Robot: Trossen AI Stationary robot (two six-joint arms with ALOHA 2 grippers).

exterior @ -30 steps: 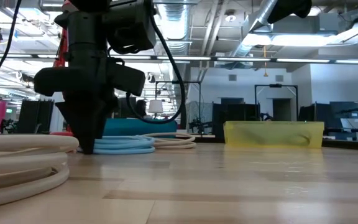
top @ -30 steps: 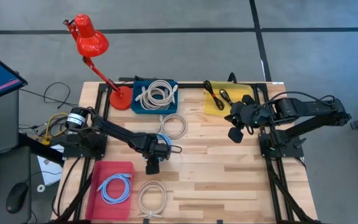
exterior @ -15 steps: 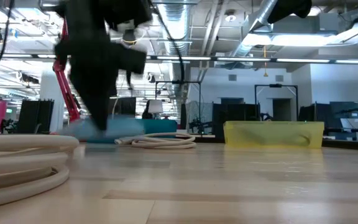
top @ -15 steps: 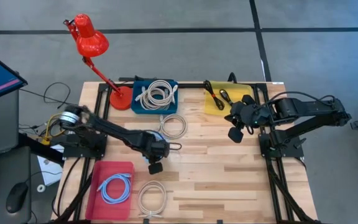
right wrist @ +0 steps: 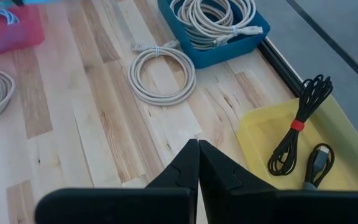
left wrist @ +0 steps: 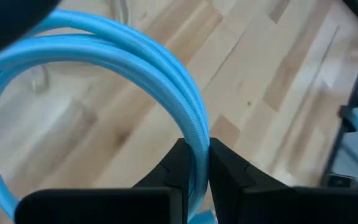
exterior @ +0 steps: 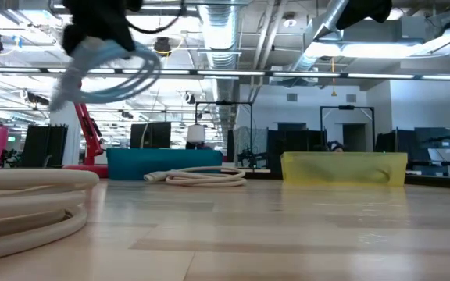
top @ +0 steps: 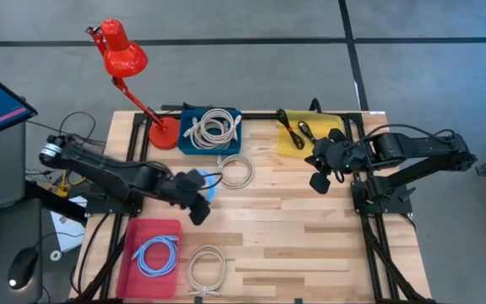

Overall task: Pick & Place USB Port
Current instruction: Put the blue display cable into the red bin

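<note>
My left gripper (top: 199, 211) is shut on a light-blue coiled cable (top: 213, 189) over the table's left middle. In the low view the coil (exterior: 109, 69) hangs high above the table top. My right gripper (top: 319, 182) waits at the right, in front of the yellow tray (top: 287, 145), with its fingers shut and empty (right wrist: 197, 155). A second light-blue cable (top: 156, 253) lies coiled in the pink tray (top: 135, 232) at the near left. My left gripper pinches several bundled strands of the blue coil (left wrist: 194, 134) between its two fingers (left wrist: 225, 171). The fingers lie across the strands. The coil is lifted clear of the table (exterior: 123, 78) and hangs tilted below the gripper.
A beige coil (top: 236, 171) lies on the table near the blue bin (top: 184, 143), which holds more beige cable. Another beige coil (top: 207, 268) lies at the near edge. The yellow tray holds black cables (top: 298, 131). A red lamp (top: 125, 59) stands at the far left.
My left gripper has risen from the table top, still shut on the blue coil. The coil, which lay on the table a second ago, now hangs clear above it.
</note>
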